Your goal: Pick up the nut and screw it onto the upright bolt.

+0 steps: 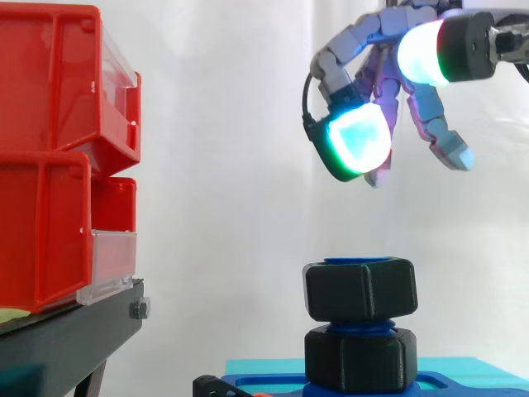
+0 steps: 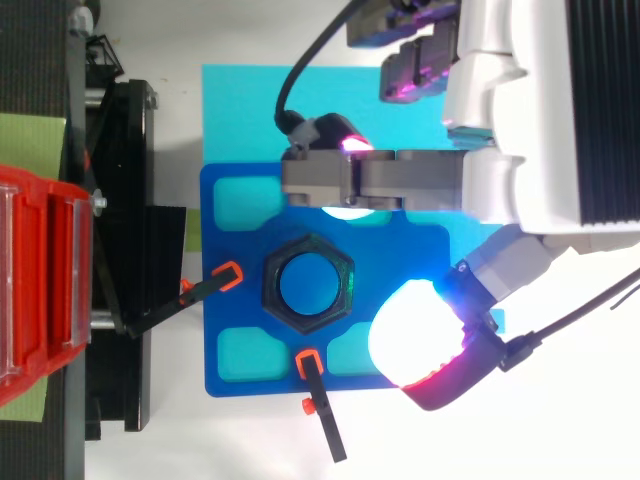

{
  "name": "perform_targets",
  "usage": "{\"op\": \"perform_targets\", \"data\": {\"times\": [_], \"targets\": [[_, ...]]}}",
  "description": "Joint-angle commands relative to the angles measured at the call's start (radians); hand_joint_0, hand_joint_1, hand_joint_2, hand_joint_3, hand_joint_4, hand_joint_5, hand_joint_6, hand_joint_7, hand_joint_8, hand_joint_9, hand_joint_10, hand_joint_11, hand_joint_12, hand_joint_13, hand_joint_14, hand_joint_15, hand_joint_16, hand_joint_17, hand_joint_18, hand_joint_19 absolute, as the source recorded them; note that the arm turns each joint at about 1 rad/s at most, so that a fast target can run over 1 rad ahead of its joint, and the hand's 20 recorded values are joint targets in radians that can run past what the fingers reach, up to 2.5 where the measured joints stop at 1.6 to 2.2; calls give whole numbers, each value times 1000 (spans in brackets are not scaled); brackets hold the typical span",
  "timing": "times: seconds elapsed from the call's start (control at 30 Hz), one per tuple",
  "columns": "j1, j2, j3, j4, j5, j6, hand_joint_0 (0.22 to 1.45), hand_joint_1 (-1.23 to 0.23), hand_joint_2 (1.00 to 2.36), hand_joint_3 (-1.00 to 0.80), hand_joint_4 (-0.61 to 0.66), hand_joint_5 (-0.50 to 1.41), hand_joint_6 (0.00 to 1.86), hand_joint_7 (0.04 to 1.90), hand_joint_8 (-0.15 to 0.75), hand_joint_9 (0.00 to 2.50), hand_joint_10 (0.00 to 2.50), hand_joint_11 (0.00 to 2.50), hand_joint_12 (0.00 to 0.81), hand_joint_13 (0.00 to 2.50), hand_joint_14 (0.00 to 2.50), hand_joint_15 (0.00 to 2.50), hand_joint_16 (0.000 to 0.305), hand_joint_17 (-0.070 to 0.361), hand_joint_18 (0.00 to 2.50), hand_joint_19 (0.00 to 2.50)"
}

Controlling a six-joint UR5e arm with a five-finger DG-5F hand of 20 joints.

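Note:
A black hexagonal nut (image 1: 359, 289) sits on top of the upright blue bolt (image 1: 359, 261), whose tip just shows above it. A second black nut (image 1: 359, 357) sits lower on the same bolt, with blue thread showing between the two. From above, the nut (image 2: 308, 251) rings the bolt's blue end (image 2: 308, 286). My hand (image 1: 413, 91) hangs above and slightly right of the nut, well clear of it, fingers spread and relaxed, holding nothing. In the top view the hand (image 2: 500, 180) lies right of the nut.
The bolt stands on a blue fixture plate (image 2: 230, 350) on a cyan mat (image 2: 240, 100). Two black clamps with orange tips (image 2: 205, 290) (image 2: 315, 390) bear on the plate. Stacked red bins (image 1: 50, 157) on a black stand (image 1: 74, 331) are at left.

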Motion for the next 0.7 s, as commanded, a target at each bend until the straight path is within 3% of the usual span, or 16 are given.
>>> {"op": "perform_targets", "data": {"times": [0.0,0.07,0.13,0.27,0.33,0.57,0.67], "targets": [[3,0,4,20,-1,-2,512,-191,1000,-500,203,4,505,1169,276,1707,14,365,210,1215,3,102,21,48,900,267],[3,-1,4,30,-1,-1,510,-189,1000,-500,221,-11,505,1100,274,1650,13,346,215,1142,4,94,24,54,878,277],[7,-3,1,54,-1,1,501,-187,1000,-500,238,-30,505,1046,262,1511,10,285,242,891,0,29,25,56,608,188],[15,-20,-17,99,3,16,489,-179,1000,-500,252,-54,504,959,253,1311,6,167,268,685,0,0,26,58,334,32],[18,-23,-27,116,3,32,477,-162,1000,-500,238,-68,503,829,253,1173,0,0,283,540,0,0,27,61,163,0],[38,-32,-125,243,6,99,468,-145,1000,-500,240,-57,502,725,262,1115,0,0,270,447,0,0,26,59,19,0],[39,-33,-132,260,6,108,467,-144,1000,-500,240,-57,503,725,266,1073,0,0,270,441,0,0,27,60,13,0]]}}
